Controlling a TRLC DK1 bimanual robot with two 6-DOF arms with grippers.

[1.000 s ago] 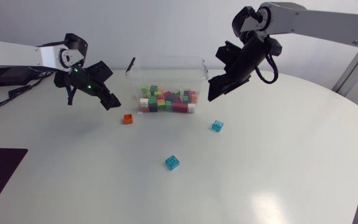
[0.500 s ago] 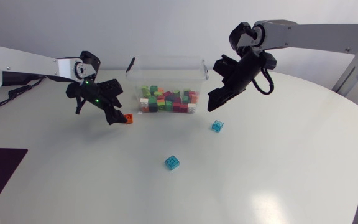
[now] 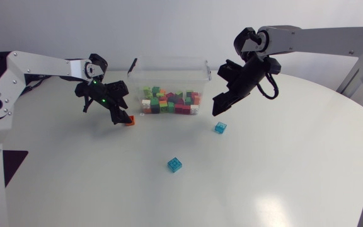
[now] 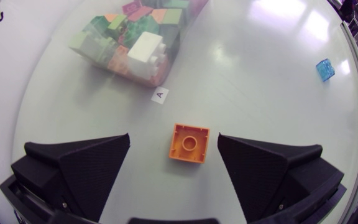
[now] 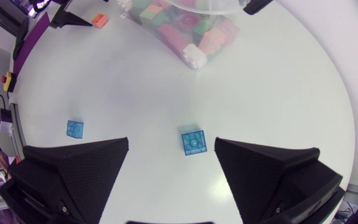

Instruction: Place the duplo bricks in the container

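Most coloured bricks sit in the clear plastic container [image 3: 169, 72], 3 left on the white surface [image 3: 282, 176]: left gripper [image 4: 174, 142] fingers wide astride the small orange duplo brick [image 4: 189, 142], right gripper [image 5: 171, 143] fingers wide over a translucent blue brick [image 5: 193, 141], 2nd blue brick [image 3: 174, 164] untouched.

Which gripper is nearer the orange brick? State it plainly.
Left. The left gripper hangs over the orange brick, which lies between its open fingers, untouched. The right gripper is to the right of the container, above a blue brick.
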